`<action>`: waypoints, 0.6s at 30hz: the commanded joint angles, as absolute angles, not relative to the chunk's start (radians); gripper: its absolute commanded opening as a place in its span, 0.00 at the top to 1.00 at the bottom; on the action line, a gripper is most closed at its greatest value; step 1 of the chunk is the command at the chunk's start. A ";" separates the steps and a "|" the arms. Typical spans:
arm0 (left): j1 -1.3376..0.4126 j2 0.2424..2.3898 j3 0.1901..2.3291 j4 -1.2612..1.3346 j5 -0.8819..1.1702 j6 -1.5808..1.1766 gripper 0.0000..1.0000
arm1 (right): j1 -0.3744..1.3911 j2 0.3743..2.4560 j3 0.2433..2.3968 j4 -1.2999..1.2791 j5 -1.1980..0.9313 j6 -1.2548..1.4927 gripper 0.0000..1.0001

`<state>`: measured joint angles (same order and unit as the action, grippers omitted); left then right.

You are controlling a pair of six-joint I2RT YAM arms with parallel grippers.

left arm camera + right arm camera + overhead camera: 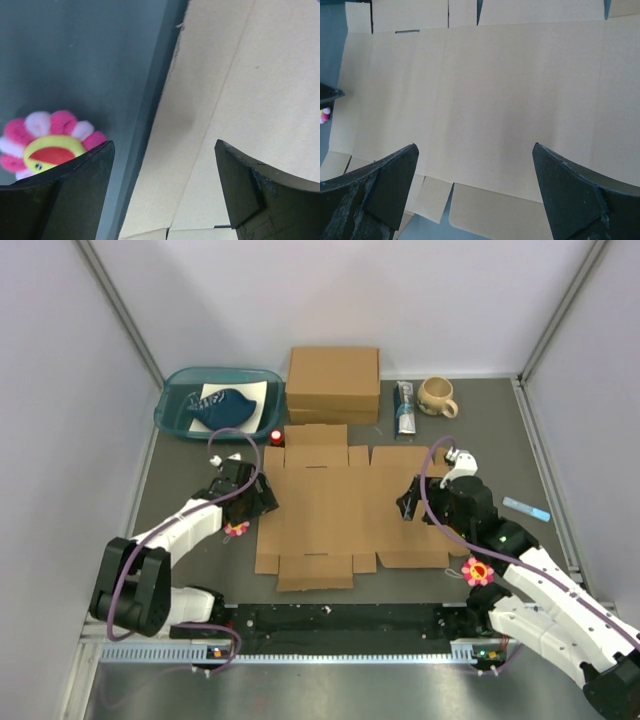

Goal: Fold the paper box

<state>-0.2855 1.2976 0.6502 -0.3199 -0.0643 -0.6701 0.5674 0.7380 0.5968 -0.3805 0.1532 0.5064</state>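
The paper box (330,515) lies flat and unfolded on the dark table, a wide brown cardboard sheet with flaps on all sides. My left gripper (262,498) hovers at its left edge, open. In the left wrist view the gripper (164,145) straddles that edge, one finger over the table and the other over the cardboard (240,100), touching nothing. My right gripper (408,502) stands open over the sheet's right part. In the right wrist view the gripper (475,146) has only flat cardboard (495,90) between its wide fingers.
A thicker brown box (333,383) stands behind the sheet. A teal tray (172,400) with a blue object sits at the back left, a mug (437,396) and a packet (405,407) at the back right. A pink flower toy (50,145) lies by the left gripper.
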 commanded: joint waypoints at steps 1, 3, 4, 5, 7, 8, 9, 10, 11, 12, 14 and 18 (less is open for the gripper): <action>-0.281 1.327 0.649 -0.172 -0.005 -0.623 0.14 | 0.575 0.724 0.623 -0.330 0.118 0.517 0.01; -0.281 1.335 0.637 -0.155 0.035 -0.617 0.15 | 0.575 0.719 0.615 -0.322 0.115 0.517 0.01; -0.281 1.336 0.631 -0.147 0.043 -0.615 0.15 | 0.577 0.718 0.609 -0.319 0.112 0.518 0.01; -0.281 1.345 0.626 -0.126 0.066 -0.614 0.16 | 0.575 0.718 0.607 -0.318 0.106 0.518 0.01; -0.281 1.358 0.614 -0.107 0.089 -0.617 0.17 | 0.577 0.718 0.603 -0.318 0.101 0.515 0.01; -0.281 1.373 0.608 -0.082 0.116 -0.621 0.18 | 0.577 0.716 0.601 -0.314 0.098 0.517 0.01; -0.281 1.385 0.604 -0.074 0.129 -0.626 0.19 | 0.577 0.716 0.600 -0.313 0.098 0.517 0.01; -0.281 1.405 0.603 -0.065 0.141 -0.630 0.22 | 0.575 0.715 0.598 -0.313 0.097 0.515 0.01; -0.281 1.414 0.598 -0.055 0.153 -0.637 0.23 | 0.577 0.715 0.598 -0.314 0.091 0.515 0.01; -0.281 1.419 0.594 -0.028 0.181 -0.640 0.26 | 0.577 0.712 0.598 -0.313 0.091 0.512 0.01; -0.281 1.428 0.580 -0.009 0.196 -0.646 0.30 | 0.577 0.707 0.597 -0.314 0.089 0.511 0.01; -0.281 1.402 0.560 0.029 0.215 -0.638 0.37 | 0.577 0.700 0.606 -0.319 0.086 0.506 0.01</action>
